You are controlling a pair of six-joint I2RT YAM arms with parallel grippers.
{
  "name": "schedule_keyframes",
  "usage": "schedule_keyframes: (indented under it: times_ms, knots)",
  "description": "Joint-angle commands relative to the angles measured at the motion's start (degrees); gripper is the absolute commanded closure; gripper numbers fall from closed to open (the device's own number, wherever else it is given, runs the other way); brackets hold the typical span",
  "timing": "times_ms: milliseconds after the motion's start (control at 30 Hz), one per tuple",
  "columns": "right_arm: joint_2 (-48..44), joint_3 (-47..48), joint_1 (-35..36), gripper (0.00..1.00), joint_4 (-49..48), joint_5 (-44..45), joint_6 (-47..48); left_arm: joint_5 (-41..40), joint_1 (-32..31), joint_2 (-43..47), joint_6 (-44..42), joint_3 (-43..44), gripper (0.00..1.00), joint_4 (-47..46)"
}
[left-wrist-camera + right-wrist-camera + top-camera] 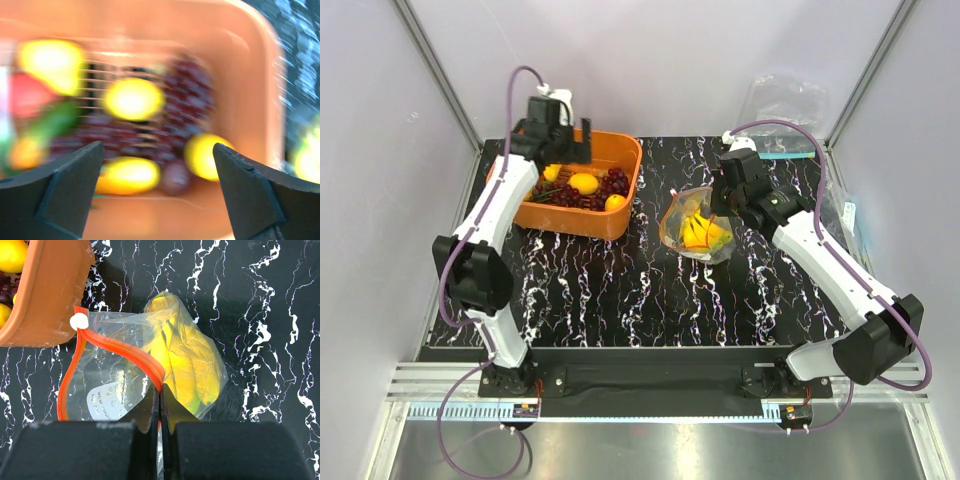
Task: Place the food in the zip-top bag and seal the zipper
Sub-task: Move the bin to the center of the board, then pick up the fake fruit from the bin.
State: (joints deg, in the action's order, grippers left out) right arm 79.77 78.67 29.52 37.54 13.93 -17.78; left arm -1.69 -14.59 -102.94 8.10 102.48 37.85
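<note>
The clear zip-top bag point(697, 232) lies on the black marbled table right of the orange basket point(620, 215), with a yellow banana bunch point(182, 365) inside. Its red-orange zipper point(120, 347) gapes open, a white slider point(78, 321) at the far end. My right gripper point(160, 390) is shut on the zipper strip at the bag's mouth edge. My left gripper point(157, 165) is open and empty, hovering over the basket, above yellow lemon-like pieces point(132, 98) and dark purple grapes point(192, 82); that view is blurred.
The basket's near corner point(45, 295) sits close beside the bag's slider end. Spare clear bags with a teal strip point(785, 110) lie at the table's back right. Grey enclosure walls surround the table.
</note>
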Motion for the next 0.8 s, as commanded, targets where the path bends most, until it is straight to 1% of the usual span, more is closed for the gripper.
schedule_keyframes:
  times_ms: [0,33,67,133,167,200,233,267,300,433,633,733,767]
  knots:
    - [-0.05,0.87,0.1,1.0,-1.86,-0.22,0.03,-10.77,2.9,-2.78,-2.73,5.88,0.01,1.87]
    - [-0.05,0.87,0.19,1.0,-1.94,-0.4,0.11,-13.57,3.77,-4.1,-3.35,7.11,0.01,2.58]
    - [-0.05,0.95,0.1,1.0,-1.86,-0.49,0.2,-14.64,4.21,-5.68,-4.13,10.6,0.01,3.37]
    - [0.12,0.95,0.1,1.0,-1.94,-1.19,0.11,-16.23,5.53,-10.25,-5.02,13.52,0.01,3.21]
    - [-0.05,0.87,0.1,1.0,-2.12,-1.8,0.11,-16.5,5.88,-11.49,-6.5,14.06,0.01,1.55]
    - [0.12,0.78,0.1,1.0,-2.21,-2.07,0.11,-16.41,6.06,-12.89,-7.65,13.11,0.01,-4.21]
    - [0.21,0.78,0.1,1.0,-2.21,-2.42,0.2,-15.89,6.33,-13.77,-9.14,12.32,0.01,-7.23]
    - [0.3,0.78,0.1,1.0,-2.29,-2.68,0.2,-15.45,6.41,-14.65,-10.63,11.87,0.01,-9.43]
    - [0.39,0.78,0.1,1.0,-2.3,-2.94,0.2,-15.97,6.5,-17.27,-11.08,13.17,0.01,-11.02]
    - [0.57,0.87,0.1,1.0,-2.29,-3.12,0.29,-19.31,7.38,-24.49,-13.19,19.42,0.01,-9.72]
    - [0.39,1.04,0.1,1.0,-2.82,-4.27,0.2,-19.67,10.01,-33.81,-13.99,24.25,0.01,-11.21]
    - [0.57,0.87,0.19,1.0,-2.65,-4.18,0.2,-19.93,11.33,-38.65,-13.2,28.64,0.01,-8.5]
    - [0.65,0.69,0.1,1.0,-2.65,-4.09,0.38,-19.41,11.6,-39.35,-12.59,30.4,0.03,-7.71]
